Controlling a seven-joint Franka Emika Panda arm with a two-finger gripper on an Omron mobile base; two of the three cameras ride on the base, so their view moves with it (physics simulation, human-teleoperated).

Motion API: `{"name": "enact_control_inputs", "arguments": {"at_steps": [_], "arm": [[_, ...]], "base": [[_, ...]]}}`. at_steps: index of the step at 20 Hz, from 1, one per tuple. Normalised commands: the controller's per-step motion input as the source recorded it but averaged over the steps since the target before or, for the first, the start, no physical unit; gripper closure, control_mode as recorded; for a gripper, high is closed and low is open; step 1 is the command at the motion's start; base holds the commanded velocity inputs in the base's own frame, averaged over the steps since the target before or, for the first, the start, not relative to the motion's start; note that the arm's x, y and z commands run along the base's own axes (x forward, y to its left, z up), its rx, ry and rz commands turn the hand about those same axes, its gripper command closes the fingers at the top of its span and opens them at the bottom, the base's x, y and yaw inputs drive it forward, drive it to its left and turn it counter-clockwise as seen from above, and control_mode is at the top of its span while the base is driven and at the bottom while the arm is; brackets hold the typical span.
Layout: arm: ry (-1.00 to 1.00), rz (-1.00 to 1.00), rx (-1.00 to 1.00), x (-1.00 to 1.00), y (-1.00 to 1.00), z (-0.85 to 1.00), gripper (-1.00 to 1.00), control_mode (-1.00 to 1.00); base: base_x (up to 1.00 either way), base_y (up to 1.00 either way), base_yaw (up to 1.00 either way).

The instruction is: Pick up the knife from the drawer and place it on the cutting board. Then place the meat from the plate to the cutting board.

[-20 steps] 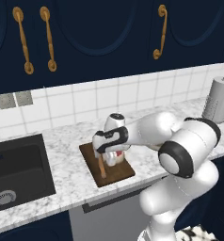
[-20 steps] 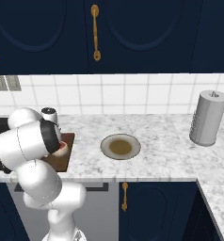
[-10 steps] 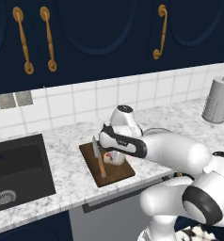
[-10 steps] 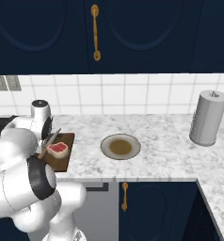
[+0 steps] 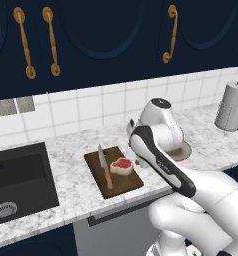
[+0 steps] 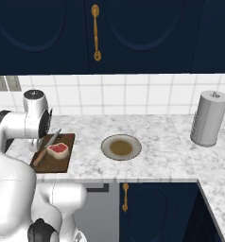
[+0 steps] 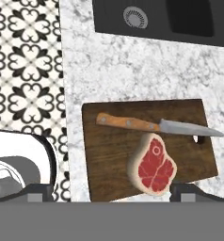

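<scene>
A: Left base view first. Where do the task's things sit?
B: Centre of the frame: the cutting board lies on the marble counter, the knife along its left side and the meat just right of the blade. The plate peeks out behind the white arm, right of centre. The sink is at lower left.

A: And the right base view?
B: The board is at middle left, the meat on it, the knife slanting beside it. The plate stands apart at centre, and a grey canister at far right.

A: The hand view?
B: The gripper stands wide apart at the bottom edge, clamped on nothing. The meat lies beyond the fingertips, touching the knife above it, both on the board.
</scene>
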Motion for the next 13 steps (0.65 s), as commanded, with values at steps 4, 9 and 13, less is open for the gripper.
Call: {"name": "enact_control_inputs", "arguments": {"at_steps": [4,9,13], "arm": [[-0.01,-0.07,0.00,-0.04,-0.92,0.93,-1.00,-1.00],[0.00,-0.07,0.00,0.00,-1.00,0.84,-1.00,-1.00],[0.00,-0.04,-0.01,-0.03,-1.00,0.22,-1.00,-1.00]], "base": [[0.00,0.00,0.00],[0.00,0.00,0.00],[0.00,0.00,0.00]]}}
